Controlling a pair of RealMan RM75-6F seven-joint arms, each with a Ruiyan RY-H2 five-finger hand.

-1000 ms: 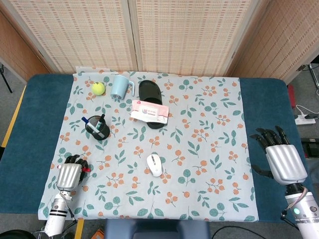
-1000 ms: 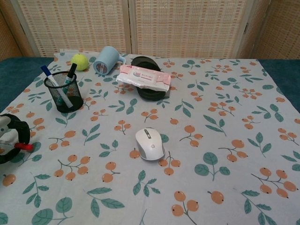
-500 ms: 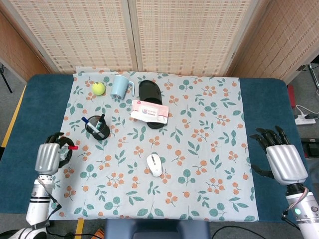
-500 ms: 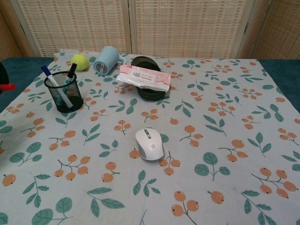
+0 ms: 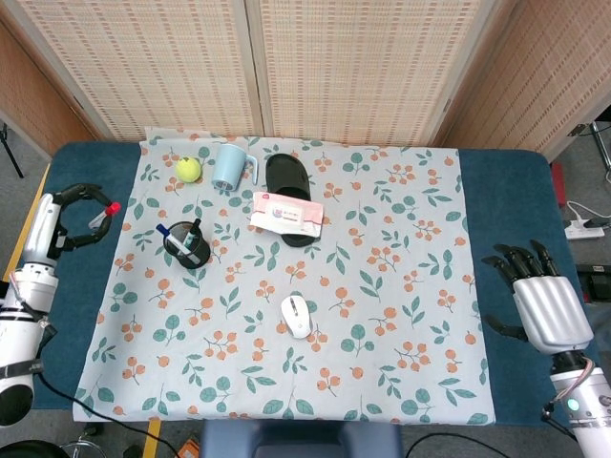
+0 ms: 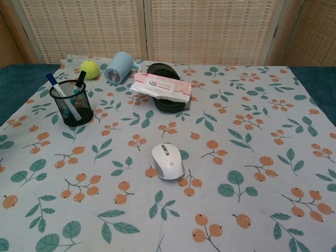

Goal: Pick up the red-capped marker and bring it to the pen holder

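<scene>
Red-capped marker (image 5: 105,212) in raised left hand (image 5: 76,216) (curled fingers), left of pen holder (image 5: 186,246)

head view: high, looking down | chest view: low, closer, facing forward | shared: pen holder (image 5: 186,247), mouse (image 6: 168,160)

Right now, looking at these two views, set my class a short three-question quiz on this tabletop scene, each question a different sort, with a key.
1. True or false: the left hand holds the red-capped marker.
2. Multiple choice: the pack of wipes rests partly on A) the black slipper B) the white mouse C) the tennis ball.
3. Fill in: the pen holder stands on the ____ tablecloth.

Key: 1 true; 2 A; 3 floral.
</scene>
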